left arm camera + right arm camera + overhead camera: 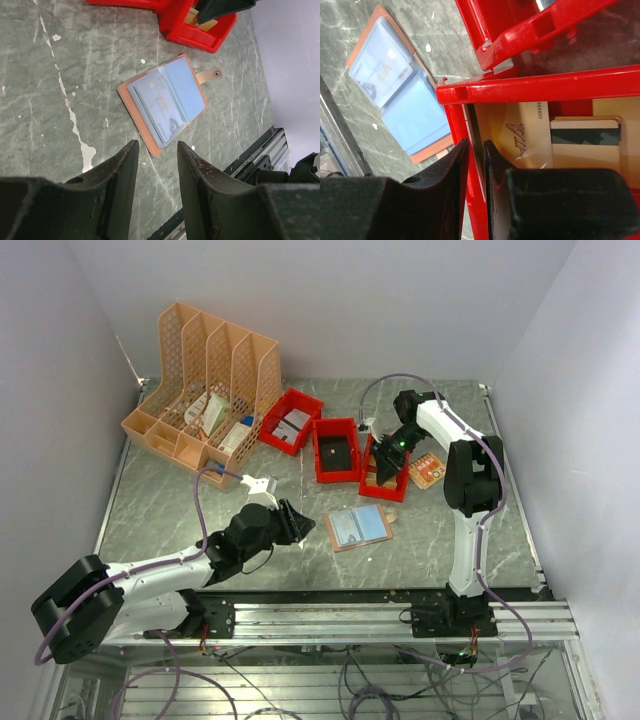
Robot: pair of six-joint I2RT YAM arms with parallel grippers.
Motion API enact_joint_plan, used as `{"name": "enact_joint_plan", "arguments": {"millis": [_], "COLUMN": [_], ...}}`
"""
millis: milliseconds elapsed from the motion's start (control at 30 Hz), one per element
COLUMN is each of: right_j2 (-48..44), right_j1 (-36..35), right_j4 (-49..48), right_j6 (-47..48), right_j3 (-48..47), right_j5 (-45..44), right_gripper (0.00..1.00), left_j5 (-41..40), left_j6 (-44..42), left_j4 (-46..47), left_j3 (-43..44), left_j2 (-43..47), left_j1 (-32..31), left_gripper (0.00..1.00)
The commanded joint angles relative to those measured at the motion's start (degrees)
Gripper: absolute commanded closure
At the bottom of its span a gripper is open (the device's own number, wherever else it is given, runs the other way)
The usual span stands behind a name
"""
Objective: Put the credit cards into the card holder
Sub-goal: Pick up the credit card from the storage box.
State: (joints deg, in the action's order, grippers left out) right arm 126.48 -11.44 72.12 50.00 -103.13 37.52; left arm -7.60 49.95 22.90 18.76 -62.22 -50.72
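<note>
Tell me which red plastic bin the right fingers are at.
The rightmost red plastic bin, holding beige cards; the right fingers reach it. The middle bin and leftmost bin stand clear.

Table top: green marbled surface, white chips in finish. Orange lattice file rack at far left, upright, several slots; pale packets lodged in middle slots. Three red bins in slanting row right of rack. First bin just beside rack, white and grey flat items inside. Second bin dark-floored. Third bin just beside second, partly hidden. Aluminium rail along near edge, cables below. White walls on three sides.
</note>
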Motion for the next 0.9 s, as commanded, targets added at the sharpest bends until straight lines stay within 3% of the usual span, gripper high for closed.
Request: {"name": "enact_joint_plan", "arguments": {"millis": [0, 300, 867], "right_j2": [0.6, 2.5, 0.1], "right_j1": [-0.2, -1.1, -3.6], "right_j4": [-0.9, 0.9, -6.1], "right_j6": [-1.0, 1.8, 4.5], "right_j3": [-2.9, -2.5, 5.5], "right_j5": [-0.6, 0.0, -4.7], "right_gripper": [0.81, 0.9, 0.91], "left_j5": [-0.1, -0.1, 0.2], "left_j6": [0.1, 0.1, 0.2], "left_j4": [1.9, 2.0, 2.2], "left_j3": [-0.5, -0.5, -0.4], "left_j2": [0.7, 0.5, 0.1], "left_j1": [0.1, 0.2, 0.2], "left_gripper": [0.52, 0.52, 0.52]}}
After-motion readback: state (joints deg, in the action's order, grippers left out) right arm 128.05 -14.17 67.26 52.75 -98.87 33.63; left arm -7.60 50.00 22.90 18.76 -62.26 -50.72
